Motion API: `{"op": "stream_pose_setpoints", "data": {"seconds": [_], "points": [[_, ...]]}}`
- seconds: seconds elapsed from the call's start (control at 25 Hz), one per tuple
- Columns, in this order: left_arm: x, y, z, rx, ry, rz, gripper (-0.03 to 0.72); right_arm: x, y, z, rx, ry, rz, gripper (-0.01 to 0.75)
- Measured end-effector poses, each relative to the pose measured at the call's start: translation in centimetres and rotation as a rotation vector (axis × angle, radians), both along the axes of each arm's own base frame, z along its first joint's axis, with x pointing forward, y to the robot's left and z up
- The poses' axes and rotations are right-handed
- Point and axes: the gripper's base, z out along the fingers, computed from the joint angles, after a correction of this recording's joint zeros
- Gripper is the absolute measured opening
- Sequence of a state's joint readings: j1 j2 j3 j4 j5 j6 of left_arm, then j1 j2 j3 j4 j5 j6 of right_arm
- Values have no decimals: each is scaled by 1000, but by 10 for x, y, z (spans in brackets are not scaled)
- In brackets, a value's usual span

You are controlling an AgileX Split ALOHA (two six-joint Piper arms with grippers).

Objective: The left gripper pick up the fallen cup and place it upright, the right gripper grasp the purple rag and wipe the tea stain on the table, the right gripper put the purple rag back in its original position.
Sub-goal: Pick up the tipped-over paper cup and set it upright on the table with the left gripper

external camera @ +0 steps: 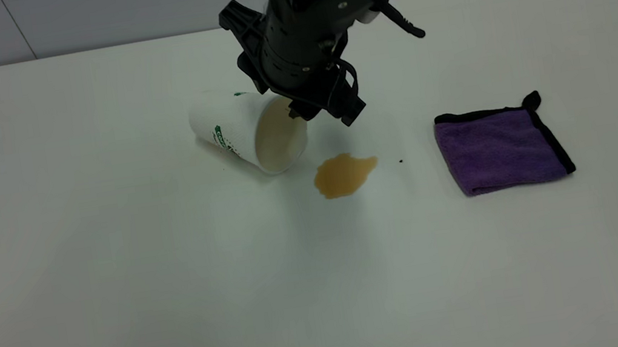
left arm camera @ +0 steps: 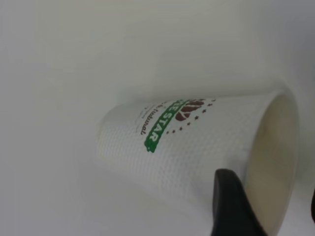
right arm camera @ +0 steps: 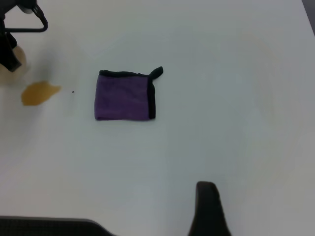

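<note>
Tea stain (external camera: 344,174) is sitting at 5 o'clock off the fallen cup (external camera: 249,131), purple rag (external camera: 500,148) lying untouched at 3. Left claw (external camera: 321,114) is hanging released at the cup's rim; off-centre closing risks rolling it into the puddle. Right claw (right arm camera: 209,209): open, empty.

left arm (external camera: 298,22) matte black, cylindrical wrist housing, small silver screws, looped black cable beside left gripper (external camera: 324,111), black fingers
</note>
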State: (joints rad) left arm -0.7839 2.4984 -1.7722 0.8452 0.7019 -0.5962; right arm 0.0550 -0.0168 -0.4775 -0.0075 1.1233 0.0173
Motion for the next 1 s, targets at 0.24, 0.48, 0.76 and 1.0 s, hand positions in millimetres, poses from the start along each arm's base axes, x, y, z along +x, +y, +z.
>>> {"op": "stream_pose_setpoints", "data": {"seconds": [0.24, 0.48, 0.76, 1.0], "points": [[1, 2, -7, 27, -47, 35, 429, 0, 0, 0, 0, 0, 0, 576], [3, 4, -15, 61, -65, 25, 429, 0, 0, 0, 0, 0, 0, 576], [5, 12, -31, 148, -116, 39, 429, 0, 0, 0, 0, 0, 0, 576], [10, 12, -27, 171, -189, 18, 377, 0, 0, 0, 0, 0, 0, 576]]}}
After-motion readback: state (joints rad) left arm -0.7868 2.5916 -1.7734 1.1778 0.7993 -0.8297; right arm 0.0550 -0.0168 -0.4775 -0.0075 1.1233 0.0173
